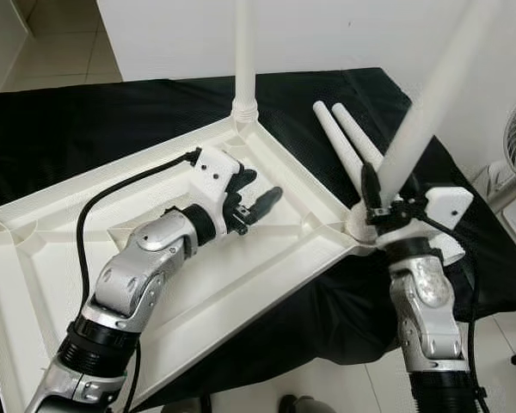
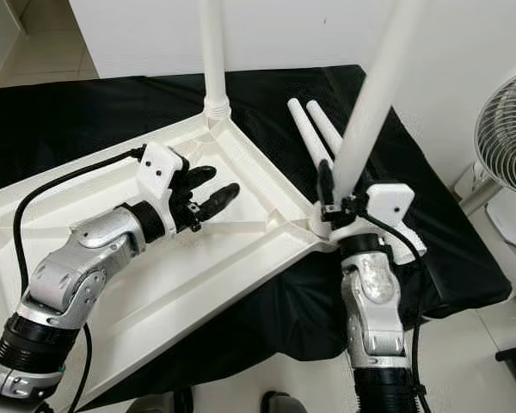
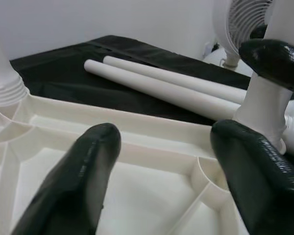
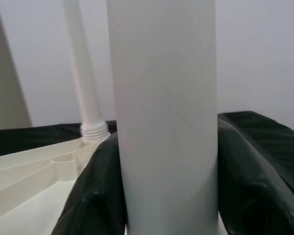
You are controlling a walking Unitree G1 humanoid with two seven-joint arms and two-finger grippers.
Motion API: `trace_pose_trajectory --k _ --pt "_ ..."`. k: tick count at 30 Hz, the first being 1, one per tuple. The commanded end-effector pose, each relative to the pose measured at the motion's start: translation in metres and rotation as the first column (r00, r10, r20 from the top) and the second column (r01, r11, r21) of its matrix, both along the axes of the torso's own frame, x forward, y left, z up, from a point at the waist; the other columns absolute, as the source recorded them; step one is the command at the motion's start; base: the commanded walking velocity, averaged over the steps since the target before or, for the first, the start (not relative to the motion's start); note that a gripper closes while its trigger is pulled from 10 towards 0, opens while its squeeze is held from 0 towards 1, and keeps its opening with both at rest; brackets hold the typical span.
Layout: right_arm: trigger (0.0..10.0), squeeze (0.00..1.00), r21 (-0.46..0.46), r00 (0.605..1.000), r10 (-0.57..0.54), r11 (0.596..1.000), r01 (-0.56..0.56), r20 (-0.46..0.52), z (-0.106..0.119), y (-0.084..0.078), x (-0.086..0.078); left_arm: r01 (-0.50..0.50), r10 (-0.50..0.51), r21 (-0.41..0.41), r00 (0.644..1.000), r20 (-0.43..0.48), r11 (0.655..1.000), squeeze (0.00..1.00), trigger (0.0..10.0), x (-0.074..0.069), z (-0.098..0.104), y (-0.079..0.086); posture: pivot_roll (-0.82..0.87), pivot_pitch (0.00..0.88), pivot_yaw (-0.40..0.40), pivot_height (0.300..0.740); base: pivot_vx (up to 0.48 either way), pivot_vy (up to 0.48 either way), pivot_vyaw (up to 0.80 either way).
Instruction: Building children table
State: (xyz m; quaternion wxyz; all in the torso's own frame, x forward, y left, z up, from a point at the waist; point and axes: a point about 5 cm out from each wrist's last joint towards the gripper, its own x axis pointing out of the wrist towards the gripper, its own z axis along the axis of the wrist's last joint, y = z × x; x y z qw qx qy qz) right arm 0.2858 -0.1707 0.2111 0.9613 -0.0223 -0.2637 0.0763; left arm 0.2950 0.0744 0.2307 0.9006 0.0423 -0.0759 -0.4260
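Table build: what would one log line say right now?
right gripper: shut on leg at tabletop corner | left gripper: open, over tabletop

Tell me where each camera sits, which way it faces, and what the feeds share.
Head stereo pair: looks down on the upturned tabletop and both arms.
Left wrist: sights along the open left gripper over the tabletop toward two loose legs.
Right wrist: faces the leg clamped by the right gripper.
Shared: the far screwed-in leg.

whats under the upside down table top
A black cloth lies under the white table top, spreading past its edges. Whatever lies beneath the cloth is covered.
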Motion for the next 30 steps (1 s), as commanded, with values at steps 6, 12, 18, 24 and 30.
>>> trace_pose_trajectory --k 6,12,18,24,30 --pt "10.0 0.0 -0.022 0.994 0.112 0.993 -0.112 -0.012 0.02 -0.003 0.01 0.184 -0.182 -0.049 0.982 0.043 0.982 0.0 10.0 -0.002 0.021 -0.017 -0.02 0.167 -0.04 0.74 0.0 0.0 0.0" --pt "10.0 0.0 -0.097 0.973 0.222 0.969 -0.226 -0.057 0.029 -0.002 0.017 0.335 -0.338 -0.202 0.941 0.019 0.921 0.0 10.0 -0.004 0.051 -0.028 -0.01 0.142 -0.068 0.74 0.0 0.0 0.0" --pt "10.0 0.0 -0.149 0.944 0.314 0.933 -0.327 -0.105 0.031 0.002 0.022 0.463 -0.462 -0.25 0.885 0.066 0.85 0.21 10.0 -0.012 0.071 -0.037 0.01 0.125 -0.077 0.74 0.0 0.0 0.0" --pt "10.0 0.0 -0.199 0.913 0.383 0.892 -0.405 -0.142 0.033 0.009 0.028 0.516 -0.504 -0.168 0.856 0.11 0.84 1.0 10.0 -0.014 0.077 -0.047 0.03 0.094 -0.082 0.74 0.0 0.0 0.0" --pt "10.0 0.0 -0.214 0.866 0.464 0.841 -0.497 -0.187 0.035 0.015 0.029 0.507 -0.492 -0.153 0.861 0.126 0.848 0.0 10.0 -0.008 0.089 -0.05 0.05 0.081 -0.075 0.74 0.0 0.0 0.0"
